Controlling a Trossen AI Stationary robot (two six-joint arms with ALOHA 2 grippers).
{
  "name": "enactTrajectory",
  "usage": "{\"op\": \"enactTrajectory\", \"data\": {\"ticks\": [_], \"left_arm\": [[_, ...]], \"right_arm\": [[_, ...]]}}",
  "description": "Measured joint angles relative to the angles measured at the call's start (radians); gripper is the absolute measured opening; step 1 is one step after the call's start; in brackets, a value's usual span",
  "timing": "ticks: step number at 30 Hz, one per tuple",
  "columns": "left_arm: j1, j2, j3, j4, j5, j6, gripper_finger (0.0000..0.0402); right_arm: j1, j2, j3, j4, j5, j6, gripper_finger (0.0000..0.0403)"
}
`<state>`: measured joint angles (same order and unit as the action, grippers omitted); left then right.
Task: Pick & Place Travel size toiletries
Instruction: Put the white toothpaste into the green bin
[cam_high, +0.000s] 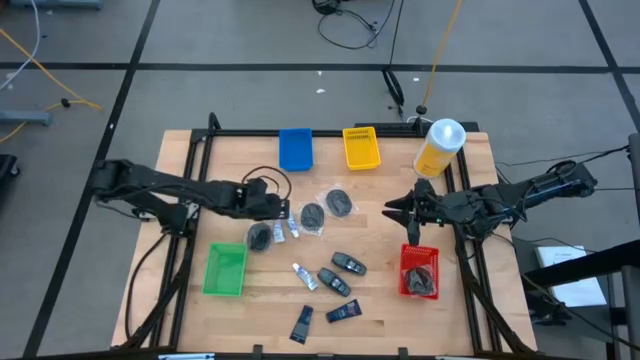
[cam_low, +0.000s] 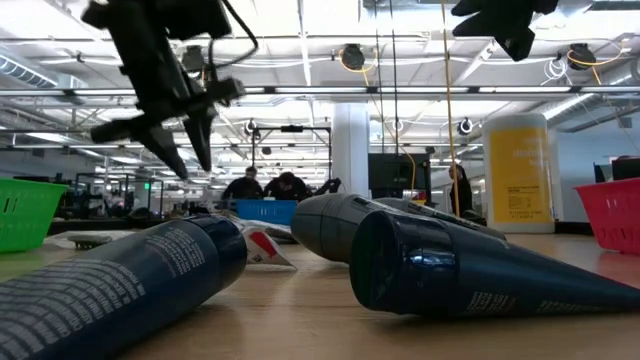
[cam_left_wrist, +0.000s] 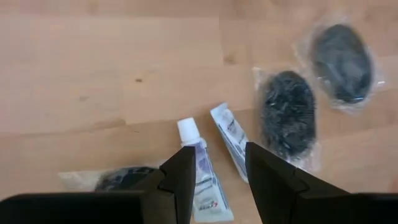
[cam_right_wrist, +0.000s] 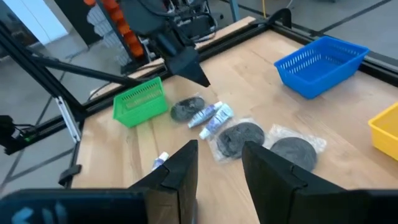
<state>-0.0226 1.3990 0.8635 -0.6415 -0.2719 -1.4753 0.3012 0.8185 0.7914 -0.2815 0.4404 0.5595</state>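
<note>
The toiletries lie spread over the middle of the table. Three dark discs in clear wrap (cam_high: 312, 215) (cam_high: 340, 203) (cam_high: 260, 237) lie flat, and two small white tubes (cam_high: 287, 231) lie beside them. Nearer are a third white tube (cam_high: 303, 275), two black ovals (cam_high: 348, 263) (cam_high: 333, 280) and two dark flat tubes (cam_high: 343, 312) (cam_high: 302, 323). My left gripper (cam_high: 285, 210) (cam_left_wrist: 217, 165) hangs open above the two white tubes (cam_left_wrist: 202, 180) (cam_left_wrist: 229, 138), clear of them. My right gripper (cam_high: 395, 210) (cam_right_wrist: 219, 158) is open in the air, on the far side of the red basket (cam_high: 420, 270).
A green basket (cam_high: 225, 270) stands at the left, and the red basket at the right holds dark items. A blue basket (cam_high: 295, 148) and a yellow basket (cam_high: 362, 147) stand near the far edge, with a big yellow bottle (cam_high: 440, 147) at the far right. People show in the room beyond.
</note>
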Motion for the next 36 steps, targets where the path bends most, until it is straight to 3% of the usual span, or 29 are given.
{"op": "enactTrajectory", "data": {"ticks": [9, 19, 30, 36], "left_arm": [[0.044, 0.142, 0.0, 0.074, 0.046, 0.033, 0.0136], [0.043, 0.227, 0.0, 0.068, 0.116, 0.014, 0.0136], [0.045, 0.281, 0.002, 0.101, 0.127, 0.053, 0.0135], [0.052, 0.281, 0.003, 0.1, 0.123, 0.081, 0.0089]], "right_arm": [[0.0, 0.0, 0.0, -0.014, 0.0, 0.0, 0.0116], [-0.008, 0.0, 0.0, -0.016, 0.001, -0.003, 0.0114], [-0.027, 0.0, 0.0, -0.016, 0.003, -0.007, 0.0113], [-0.027, 0.0, 0.0, -0.016, 0.003, -0.007, 0.0112]]}}
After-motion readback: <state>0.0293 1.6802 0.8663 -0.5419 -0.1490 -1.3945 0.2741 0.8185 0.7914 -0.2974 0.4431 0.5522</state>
